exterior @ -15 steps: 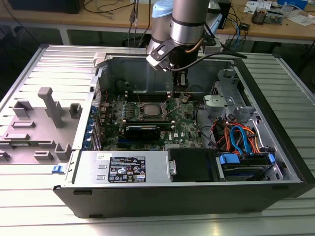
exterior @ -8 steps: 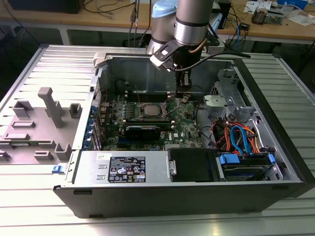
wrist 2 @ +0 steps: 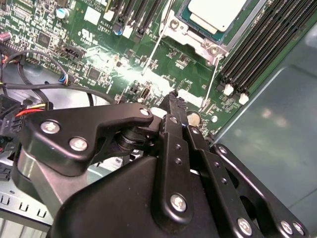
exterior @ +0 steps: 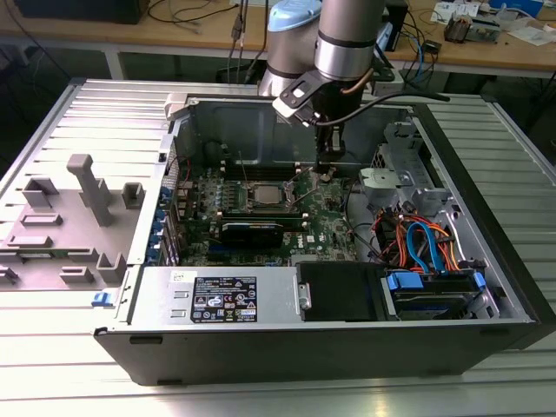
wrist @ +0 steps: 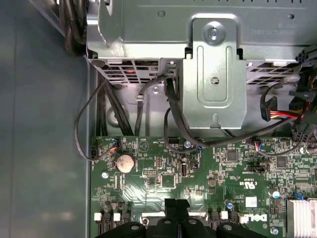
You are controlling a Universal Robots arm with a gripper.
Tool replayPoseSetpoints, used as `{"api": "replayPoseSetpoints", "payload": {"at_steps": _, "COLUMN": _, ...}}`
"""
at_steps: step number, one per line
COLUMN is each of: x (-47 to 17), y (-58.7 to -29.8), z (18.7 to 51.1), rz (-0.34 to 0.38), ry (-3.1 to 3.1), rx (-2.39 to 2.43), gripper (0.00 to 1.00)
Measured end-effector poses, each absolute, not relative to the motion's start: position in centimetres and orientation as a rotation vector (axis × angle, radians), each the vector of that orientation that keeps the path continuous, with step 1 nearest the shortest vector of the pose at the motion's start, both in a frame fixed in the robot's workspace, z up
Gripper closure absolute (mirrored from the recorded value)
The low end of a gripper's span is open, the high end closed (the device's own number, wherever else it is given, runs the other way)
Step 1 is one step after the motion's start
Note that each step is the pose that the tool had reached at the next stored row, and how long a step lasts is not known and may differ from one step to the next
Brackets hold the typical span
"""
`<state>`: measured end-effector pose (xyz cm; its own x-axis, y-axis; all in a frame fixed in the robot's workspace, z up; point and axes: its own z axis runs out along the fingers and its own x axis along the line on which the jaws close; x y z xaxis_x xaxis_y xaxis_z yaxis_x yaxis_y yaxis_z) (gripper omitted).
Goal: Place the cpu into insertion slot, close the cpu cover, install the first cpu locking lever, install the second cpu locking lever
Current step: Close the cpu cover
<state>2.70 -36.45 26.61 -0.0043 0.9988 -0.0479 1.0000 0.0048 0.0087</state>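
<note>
1. Near edge: the case (exterior: 287, 352) is lying open on the table (exterior: 52, 382). The power supply (exterior: 217, 295) is sitting along its near wall, with the drive bay (exterior: 434, 291) to the exterior view's right.
2. The orange and blue cables (exterior: 417, 239) are bunching just beyond the bay, at the right of the board (exterior: 334, 221). I judge they are crowding any approach from that side.
3. Mid-case: the cpu (wrist 2: 218, 12) is sitting in the slot (exterior: 247, 196). The cover (wrist 2: 190, 34) seems to be lying down around it, so the first two steps look done.
4. Two thin levers (wrist 2: 157, 44) are running from the slot toward the gripper. They look unlatched, though I am not sure.
5. The gripper (wrist 2: 171, 96) is hanging low over the board, just to the exterior view's right of the slot. Its jaws are pressing together with nothing between them. The tip is sitting near the lever ends without touching them, probably there for lever work.
6. Memory slots (wrist 2: 257, 54) are flanking the slot on both sides, narrowing the room there.
7. A coin cell (wrist: 125, 162) and loose black wires (wrist: 99, 114) are lying by the board edge.
8. Farther: a metal bracket (wrist: 213, 84) is standing up beside the board, close to the arm.
9. Off the case, at the exterior view's left, a grey fixture (exterior: 87, 187) is standing on the table, well apart.
</note>
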Motion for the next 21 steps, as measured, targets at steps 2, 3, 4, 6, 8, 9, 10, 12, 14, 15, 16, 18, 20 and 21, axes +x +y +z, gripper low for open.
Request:
{"api": "replayPoseSetpoints", "payload": {"at_steps": 2, "x": 2.9, "y": -36.4, "z": 26.6, "rz": -0.043, "ry": 2.198, "rx": 2.188, "gripper": 0.89}}
{"api": "replayPoseSetpoints", "payload": {"at_steps": 3, "x": 3.0, "y": -36.4, "z": 26.6, "rz": -0.043, "ry": 2.198, "rx": 2.188, "gripper": 0.89}}
{"api": "replayPoseSetpoints", "payload": {"at_steps": 4, "x": 3.1, "y": -36.4, "z": 26.6, "rz": -0.043, "ry": 2.198, "rx": 2.188, "gripper": 0.89}}
{"api": "replayPoseSetpoints", "payload": {"at_steps": 6, "x": 3.3, "y": -36.4, "z": 26.5, "rz": -0.043, "ry": 2.198, "rx": 2.188, "gripper": 0.89}}
{"api": "replayPoseSetpoints", "payload": {"at_steps": 8, "x": 3.4, "y": -36.4, "z": 26.5, "rz": -0.043, "ry": 2.198, "rx": 2.188, "gripper": 0.89}}
{"api": "replayPoseSetpoints", "payload": {"at_steps": 9, "x": 3.5, "y": -36.3, "z": 26.4, "rz": -0.043, "ry": 2.199, "rx": 2.187, "gripper": 0.89}}
{"api": "replayPoseSetpoints", "payload": {"at_steps": 10, "x": 3.5, "y": -36.3, "z": 26.3, "rz": -0.043, "ry": 2.2, "rx": 2.186, "gripper": 0.89}}
{"api": "replayPoseSetpoints", "payload": {"at_steps": 12, "x": 3.6, "y": -36.2, "z": 26.1, "rz": -0.044, "ry": 2.201, "rx": 2.184, "gripper": 0.89}}
{"api": "replayPoseSetpoints", "payload": {"at_steps": 14, "x": 3.7, "y": -36.1, "z": 25.7, "rz": -0.045, "ry": 2.201, "rx": 2.182, "gripper": 0.89}}
{"api": "replayPoseSetpoints", "payload": {"at_steps": 15, "x": 3.7, "y": -36.1, "z": 25.6, "rz": -0.045, "ry": 2.201, "rx": 2.182, "gripper": 0.89}}
{"api": "replayPoseSetpoints", "payload": {"at_steps": 16, "x": 3.7, "y": -36.1, "z": 25.5, "rz": -0.046, "ry": 2.201, "rx": 2.182, "gripper": 0.89}}
{"api": "replayPoseSetpoints", "payload": {"at_steps": 18, "x": 3.8, "y": -36.1, "z": 25.3, "rz": -0.046, "ry": 2.201, "rx": 2.181, "gripper": 0.89}}
{"api": "replayPoseSetpoints", "payload": {"at_steps": 20, "x": 3.8, "y": -36.1, "z": 25.1, "rz": -0.047, "ry": 2.201, "rx": 2.181, "gripper": 0.89}}
{"api": "replayPoseSetpoints", "payload": {"at_steps": 21, "x": 3.8, "y": -36.1, "z": 25.1, "rz": -0.047, "ry": 2.201, "rx": 2.181, "gripper": 0.89}}
